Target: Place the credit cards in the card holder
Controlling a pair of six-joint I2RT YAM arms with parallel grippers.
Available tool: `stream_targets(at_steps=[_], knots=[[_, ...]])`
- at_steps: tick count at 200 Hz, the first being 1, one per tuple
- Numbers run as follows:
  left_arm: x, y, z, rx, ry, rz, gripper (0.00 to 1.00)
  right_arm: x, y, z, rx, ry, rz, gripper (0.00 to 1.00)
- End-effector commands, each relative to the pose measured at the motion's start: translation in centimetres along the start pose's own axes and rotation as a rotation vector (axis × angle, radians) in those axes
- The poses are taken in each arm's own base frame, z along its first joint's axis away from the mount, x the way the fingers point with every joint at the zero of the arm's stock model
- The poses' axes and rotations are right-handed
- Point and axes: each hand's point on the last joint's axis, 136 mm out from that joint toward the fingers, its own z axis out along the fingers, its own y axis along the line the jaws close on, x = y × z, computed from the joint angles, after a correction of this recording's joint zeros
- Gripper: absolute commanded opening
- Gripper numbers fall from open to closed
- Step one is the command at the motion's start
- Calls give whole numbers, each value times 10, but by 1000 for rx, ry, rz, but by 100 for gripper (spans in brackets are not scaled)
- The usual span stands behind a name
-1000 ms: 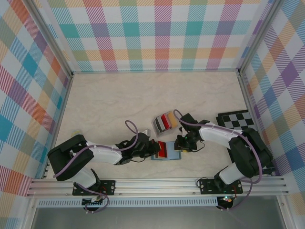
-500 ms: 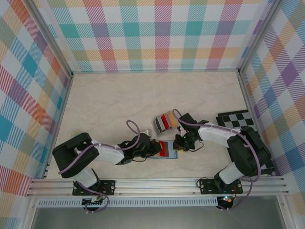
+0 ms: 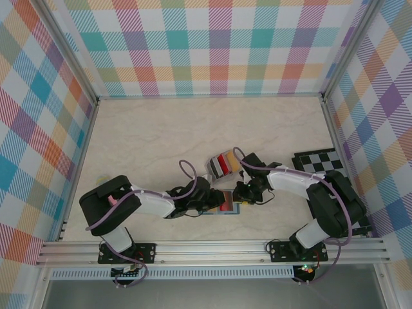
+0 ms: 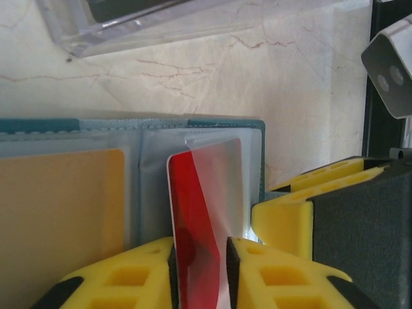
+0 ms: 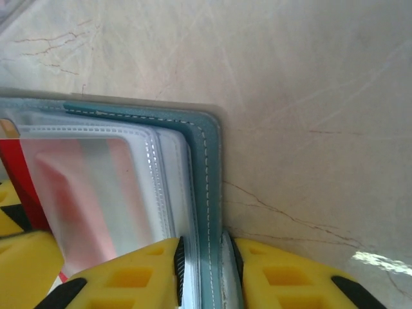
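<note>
Lying open on the table (image 5: 309, 96) near its front edge, the holder (image 5: 207, 161) has its teal rim between the parted fingers of the right gripper (image 5: 206, 248). The red card (image 4: 203, 199) stands half under a clear sleeve, with the left gripper (image 4: 199, 248) a little parted around its lower end; gripping or merely flanking, I cannot tell. A yellow card (image 4: 58, 219) fills the next pocket

Bright even light; faint shadows; glare streak on table (image 5: 380, 261); card holder (image 5: 206, 193) sleeves glossy.
</note>
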Motion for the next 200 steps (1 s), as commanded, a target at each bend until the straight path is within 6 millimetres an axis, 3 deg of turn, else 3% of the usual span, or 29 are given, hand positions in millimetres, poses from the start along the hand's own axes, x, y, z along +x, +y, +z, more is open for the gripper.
stream_targets(at_steps=[1,24,62,113,149,184,200], knots=[[6,17,-8,-98,11,34,30,-3,-4,-2,34,-20,-7,28],[7,16,-6,-102,20,44,23,-4,-2,-3,28,-25,-9,28],[8,10,2,-92,43,65,5,-5,4,-3,-3,-24,-23,20],[12,12,9,-115,84,100,3,-8,8,-2,-15,-29,-27,19],[9,14,-1,-143,69,112,12,-11,6,-8,12,-42,-33,23],[-1,6,-25,-164,27,148,31,-19,-2,-34,102,-121,-46,43],[-3,2,-32,-155,13,152,37,-23,0,-47,123,-155,-67,46]])
